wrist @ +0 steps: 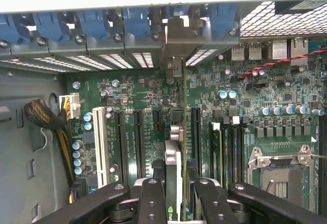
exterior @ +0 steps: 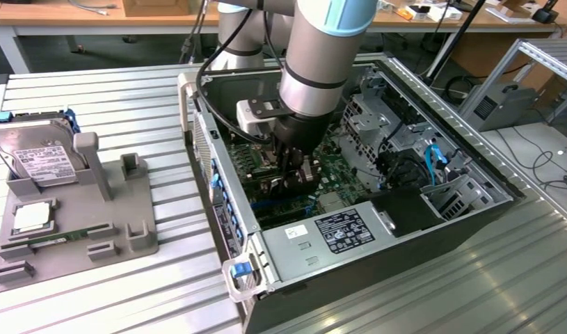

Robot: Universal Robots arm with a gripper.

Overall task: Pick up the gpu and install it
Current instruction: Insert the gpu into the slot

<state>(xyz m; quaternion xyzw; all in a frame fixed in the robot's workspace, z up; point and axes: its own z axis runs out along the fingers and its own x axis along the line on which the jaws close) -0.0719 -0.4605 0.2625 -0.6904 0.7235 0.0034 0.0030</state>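
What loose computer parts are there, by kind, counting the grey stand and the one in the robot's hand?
hard drive: 1
square chip: 1
memory stick: 1
gpu: 1
Total: 4

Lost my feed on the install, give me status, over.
Gripper down inside the open case, shut on the gpu. Card edge-on over the motherboard slots, bracket toward the rear openings. No obstruction seen.
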